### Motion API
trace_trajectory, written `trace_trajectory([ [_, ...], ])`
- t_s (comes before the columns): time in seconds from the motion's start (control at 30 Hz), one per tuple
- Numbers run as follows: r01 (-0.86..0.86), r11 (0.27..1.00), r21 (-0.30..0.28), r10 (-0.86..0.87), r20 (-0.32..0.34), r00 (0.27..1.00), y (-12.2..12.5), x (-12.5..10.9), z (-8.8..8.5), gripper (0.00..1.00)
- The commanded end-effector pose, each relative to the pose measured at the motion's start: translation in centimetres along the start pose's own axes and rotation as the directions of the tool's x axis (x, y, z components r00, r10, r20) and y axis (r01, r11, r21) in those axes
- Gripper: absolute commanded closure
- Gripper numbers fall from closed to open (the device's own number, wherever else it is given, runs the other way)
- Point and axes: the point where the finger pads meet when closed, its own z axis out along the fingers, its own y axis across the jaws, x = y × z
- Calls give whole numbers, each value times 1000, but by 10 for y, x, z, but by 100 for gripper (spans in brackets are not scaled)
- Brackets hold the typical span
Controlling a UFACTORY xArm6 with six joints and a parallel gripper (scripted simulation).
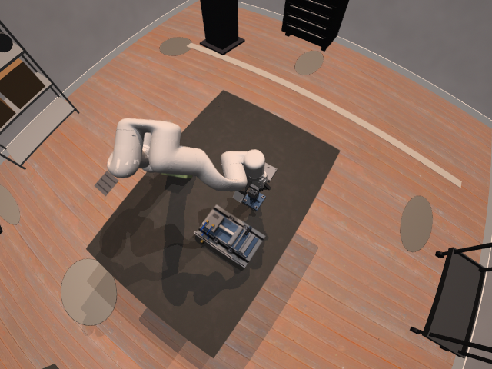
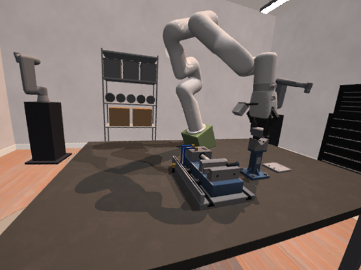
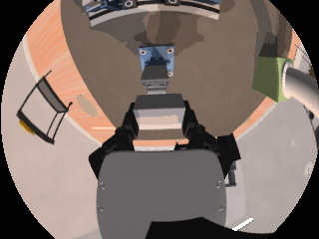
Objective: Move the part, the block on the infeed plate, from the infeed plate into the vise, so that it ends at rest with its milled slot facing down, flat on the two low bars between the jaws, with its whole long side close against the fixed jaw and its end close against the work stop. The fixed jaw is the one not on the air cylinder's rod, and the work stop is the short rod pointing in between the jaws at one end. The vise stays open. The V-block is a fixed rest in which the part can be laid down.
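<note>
Tool: pointing straight down, fingers pinching the grey block from both sides. Block held directly above the V-block, just over its notch; contact between the two cannot be told.

V-block: grey head on a blue post, standing on the dark tabletop just beside the vise.

Vise: blue body on a grey base, jaws apart, nothing between them.

Infeed plate: flat grey square on the far side of the V-block from the vise, bare.

Arm base: green, behind the vise.
</note>
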Motion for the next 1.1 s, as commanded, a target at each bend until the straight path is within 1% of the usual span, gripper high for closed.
trace_trajectory([
  [0.0,-1,1000,3,1,-43,999,-1,-1,-1,100],
  [0.1,-1,1000,3,1,-63,998,-1,-1,-1,100],
  [0.47,-1,1000,3,1,-97,995,-1,-2,-1,100],
  [1.07,-1,1000,3,1,-104,995,-1,-2,-1,100],
])
